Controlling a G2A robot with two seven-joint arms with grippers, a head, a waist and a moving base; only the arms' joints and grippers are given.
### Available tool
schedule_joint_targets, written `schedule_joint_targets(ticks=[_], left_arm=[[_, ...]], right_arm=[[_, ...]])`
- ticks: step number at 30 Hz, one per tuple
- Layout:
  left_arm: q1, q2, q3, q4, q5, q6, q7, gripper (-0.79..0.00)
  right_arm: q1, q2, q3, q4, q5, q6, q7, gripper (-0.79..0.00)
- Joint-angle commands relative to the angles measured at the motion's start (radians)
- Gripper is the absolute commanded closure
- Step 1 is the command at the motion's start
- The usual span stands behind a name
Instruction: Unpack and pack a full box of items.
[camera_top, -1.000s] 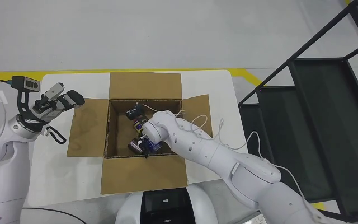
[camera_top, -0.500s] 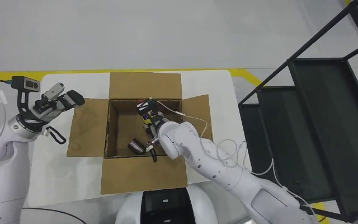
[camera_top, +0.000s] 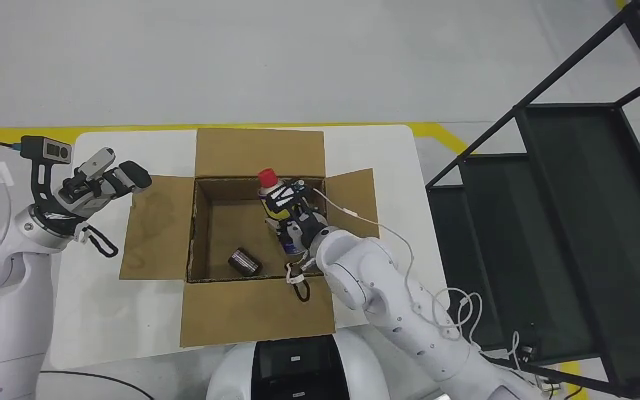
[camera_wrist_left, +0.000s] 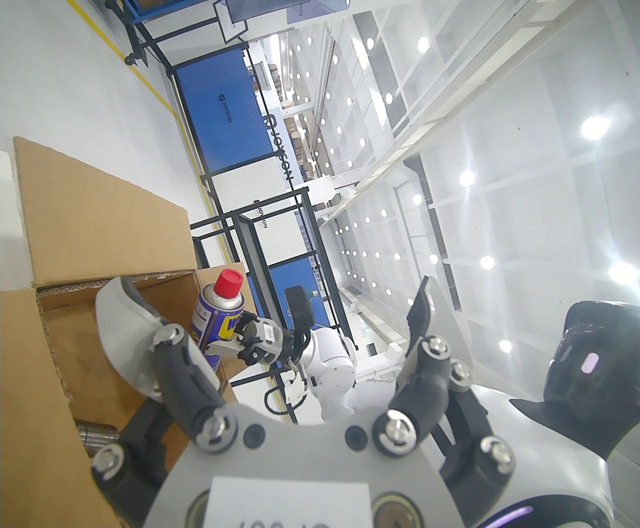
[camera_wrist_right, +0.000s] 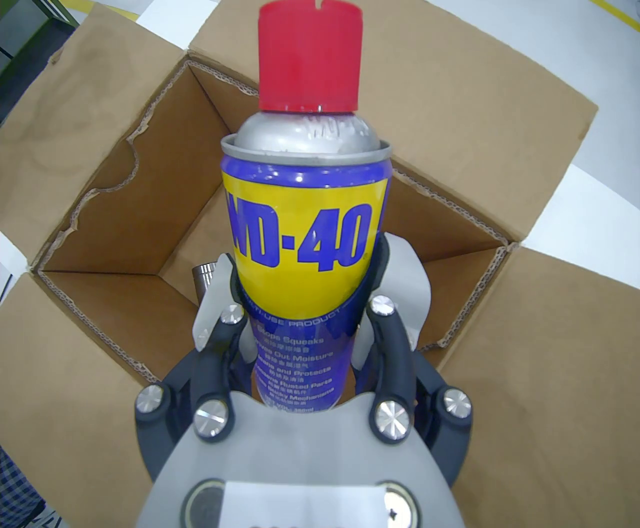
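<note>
Far left, over the counter's (camera_top: 95, 310) end: your left tool (camera_top: 114, 169) hangs in the air with its fingers spread wide and nothing between them. The left wrist view makes that gap plain.

- The cardboard box (camera_top: 260, 152) sits mid-counter with all four flaps folded out flat.
- On the box floor, near the front left, one dark cylinder (camera_top: 243, 262) lies on its side. From the top you can't tell what it is. The right wrist view adds only a shiny metal end poking out behind a tool finger.
- The spray can (camera_top: 278, 197) has a red cap and a blue and yellow body, and it is over the box's open mouth, toward the back right. From the top you mostly get its cap. The right wrist view shows the full label with the box's interior beneath it. The left wrist view catches the can side-on and far off, cap end up.
- Your right tool (camera_wrist_right: 306, 280) is clamped on the can's lower half, one finger on each side of the body, with the cap end well clear of the fingers. The top view shows part of this grip.
- Right of the counter stand black metal steps (camera_top: 545, 200) on the floor.
</note>
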Motion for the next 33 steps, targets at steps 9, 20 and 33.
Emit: schedule_joint_targets(ticks=[9,20,33], left_arm=[[0.000,0.000,0.000,0.000,0.000,0.000,0.000,-0.785],[0.000,0.000,0.000,0.000,0.000,0.000,0.000,-0.785],[0.000,0.000,0.000,0.000,0.000,0.000,0.000,-0.785]], right_arm=[[0.000,0.000,0.000,0.000,0.000,0.000,-0.001,0.000],[-0.077,0.016,0.078,-0.079,0.085,-0.107,-0.094,0.000],[-0.529,0.095,0.659,-0.263,0.461,-0.630,-0.518,0.000]])
